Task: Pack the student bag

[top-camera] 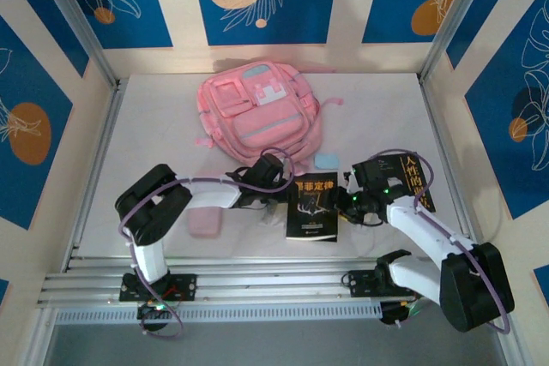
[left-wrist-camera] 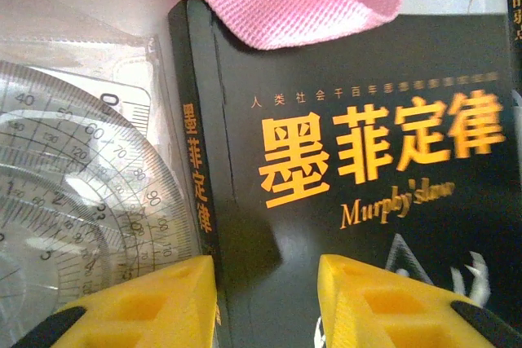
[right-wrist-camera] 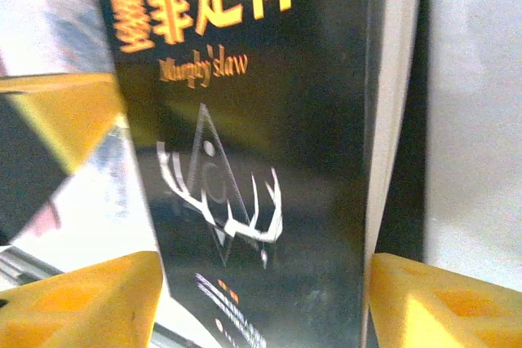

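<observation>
While the student bag lies at the tabletop's far edge, the left claw gapes over a black book; the right claw straddles it, grip unclear.

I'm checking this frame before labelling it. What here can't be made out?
Top view: whether the student bag is unzipped; too small.
Top view: second book, partly under the right arm.
Right wrist view: small print on the black book; blurred.
Left wrist view: protractor, cut off by the left edge.
Left wrist view: whether the fingers touch the book; tips cut off below.
</observation>
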You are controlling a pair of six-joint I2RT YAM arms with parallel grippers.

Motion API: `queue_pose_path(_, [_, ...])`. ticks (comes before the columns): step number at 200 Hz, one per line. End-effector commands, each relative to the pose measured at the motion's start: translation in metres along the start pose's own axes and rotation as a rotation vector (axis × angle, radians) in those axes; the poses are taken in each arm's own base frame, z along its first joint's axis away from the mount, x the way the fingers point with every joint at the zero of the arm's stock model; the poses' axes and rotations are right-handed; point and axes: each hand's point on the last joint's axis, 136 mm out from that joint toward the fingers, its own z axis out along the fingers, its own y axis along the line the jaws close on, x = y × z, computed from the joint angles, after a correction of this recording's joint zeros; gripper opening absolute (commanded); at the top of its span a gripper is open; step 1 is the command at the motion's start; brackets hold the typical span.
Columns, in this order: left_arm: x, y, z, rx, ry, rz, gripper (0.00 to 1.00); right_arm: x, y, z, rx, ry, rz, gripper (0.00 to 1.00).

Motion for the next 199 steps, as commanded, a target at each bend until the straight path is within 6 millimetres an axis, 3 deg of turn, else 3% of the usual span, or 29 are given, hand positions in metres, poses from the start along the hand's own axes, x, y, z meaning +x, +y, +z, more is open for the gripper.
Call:
queue_pose_path(1, [0.012,0.010,0.010,-0.038,0.058,0.005,0.38,-0.005,0.039,-0.011,-0.147,0.016,-0.051,0.60])
queue_pose_path(74, [0.012,0.010,-0.001,-0.043,0.039,0.011,0.39,-0.012,0.026,-0.016,-0.057,-0.007,0.010,0.33])
queue_pose_path(97, [0.006,0.005,-0.010,-0.034,0.026,0.020,0.41,-0.016,0.029,-0.022,-0.044,-0.021,0.003,0.11])
queue_pose_path(118, [-0.005,-0.002,-0.025,-0.012,0.002,0.024,0.46,-0.018,0.042,-0.029,-0.082,-0.017,-0.007,0.00])
queue_pose_path(148, [-0.032,-0.014,-0.058,0.039,-0.074,0.028,0.56,-0.028,0.065,-0.044,-0.138,-0.037,-0.042,0.00])
queue_pose_path(168, [-0.050,-0.026,-0.081,0.109,-0.139,0.033,0.71,-0.038,0.084,-0.059,-0.194,-0.059,-0.065,0.00])
queue_pose_path(199, [-0.071,-0.033,-0.102,0.215,-0.228,-0.011,0.74,-0.050,0.115,-0.086,-0.300,-0.082,-0.088,0.00])
